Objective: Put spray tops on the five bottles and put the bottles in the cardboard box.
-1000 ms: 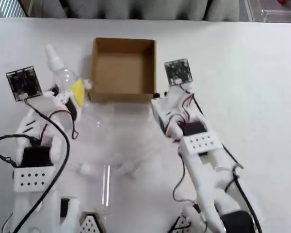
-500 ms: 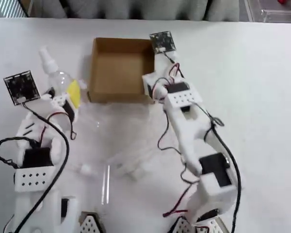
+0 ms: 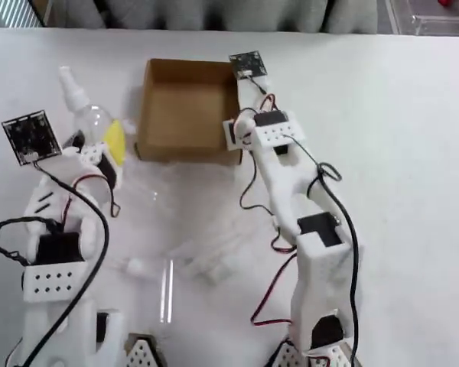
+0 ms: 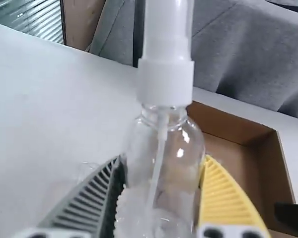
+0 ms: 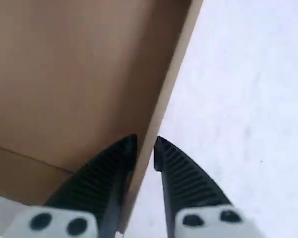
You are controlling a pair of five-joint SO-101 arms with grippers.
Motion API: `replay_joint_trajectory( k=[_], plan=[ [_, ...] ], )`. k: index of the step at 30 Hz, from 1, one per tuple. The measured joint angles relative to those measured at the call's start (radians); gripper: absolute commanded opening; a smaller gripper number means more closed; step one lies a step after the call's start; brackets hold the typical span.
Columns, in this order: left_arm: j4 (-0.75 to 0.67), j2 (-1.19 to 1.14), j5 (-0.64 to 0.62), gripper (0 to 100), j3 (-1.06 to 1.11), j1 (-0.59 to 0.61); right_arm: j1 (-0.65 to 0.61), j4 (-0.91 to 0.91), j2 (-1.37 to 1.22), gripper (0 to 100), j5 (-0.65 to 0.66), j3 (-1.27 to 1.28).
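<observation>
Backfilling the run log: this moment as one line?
left jaws: shut on bottle, spray top on, beside cardboard box | right jaws: shut on box's wall | box: no bottles inside

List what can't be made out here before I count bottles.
- High view: the loose clear pieces blend into the white table, so the number of bottles cannot be told.
- Left wrist view: the base of the bottle is hidden behind the left jaws and cut off by the frame edge. The spray top is also cut off at its nozzle.
- Right wrist view: most of the cardboard box lies outside the frame.
</observation>
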State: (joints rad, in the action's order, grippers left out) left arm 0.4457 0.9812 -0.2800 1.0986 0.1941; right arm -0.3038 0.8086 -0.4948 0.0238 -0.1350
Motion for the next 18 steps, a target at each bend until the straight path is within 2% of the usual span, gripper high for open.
replay_joint_trajectory(
  k=[3,10,18],
  plan=[
    [0.000,0.000,0.000,2,0.000,0.000,0.003,0.021,-0.002,1.7,0.018,-0.006],
    [0.000,0.000,0.000,2,0.000,0.000,0.018,0.130,0.011,1.7,0.307,-0.009],
    [0.000,0.000,0.000,2,0.011,0.000,0.029,0.249,0.041,1.7,0.413,-0.009]
  ],
)
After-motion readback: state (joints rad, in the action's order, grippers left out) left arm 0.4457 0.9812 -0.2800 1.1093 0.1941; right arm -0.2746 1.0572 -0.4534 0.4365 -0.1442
